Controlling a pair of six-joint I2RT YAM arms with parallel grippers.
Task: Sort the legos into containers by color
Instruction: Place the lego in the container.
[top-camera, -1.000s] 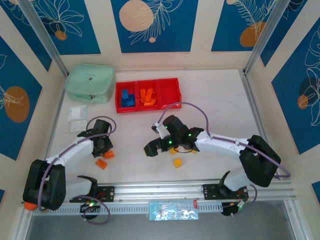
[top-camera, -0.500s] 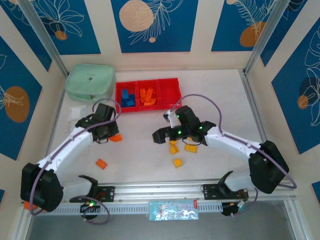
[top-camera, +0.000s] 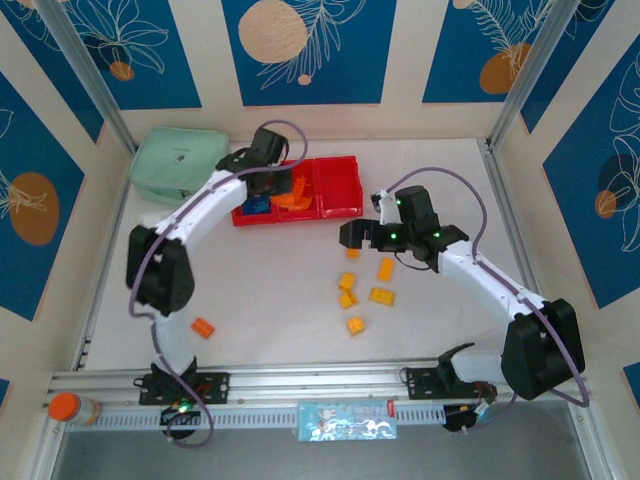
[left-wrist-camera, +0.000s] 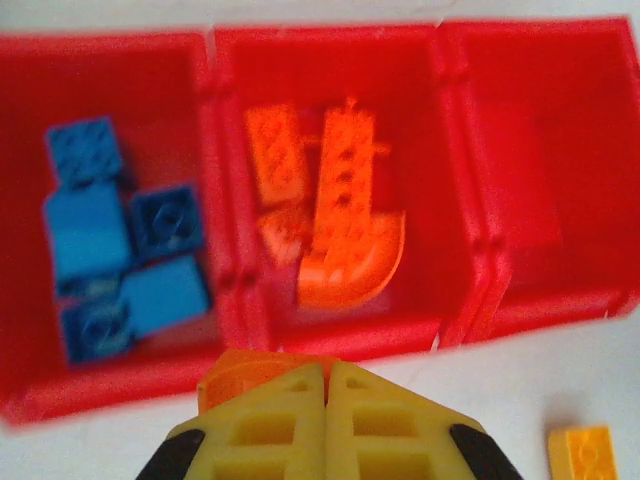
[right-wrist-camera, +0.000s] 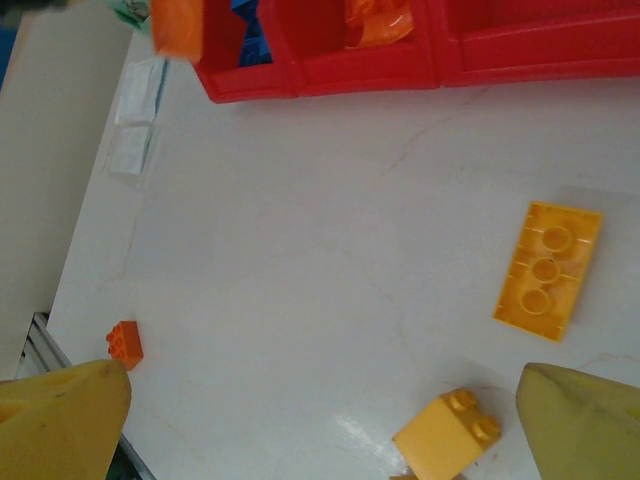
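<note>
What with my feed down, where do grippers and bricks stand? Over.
Left gripper shut on orange brick, just short of middle bin. Right gripper open, near loose yellow bricks. Path looks clear.

Robot lab cell: patterned panels (top-camera: 310, 50), aluminium rail (top-camera: 320, 381).

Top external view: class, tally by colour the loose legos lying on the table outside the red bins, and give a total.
Yellow legos: 6
Orange lego: 1
Total: 7
Left out: the held orange brick, gripped in the left jaws and not on the table.
</note>
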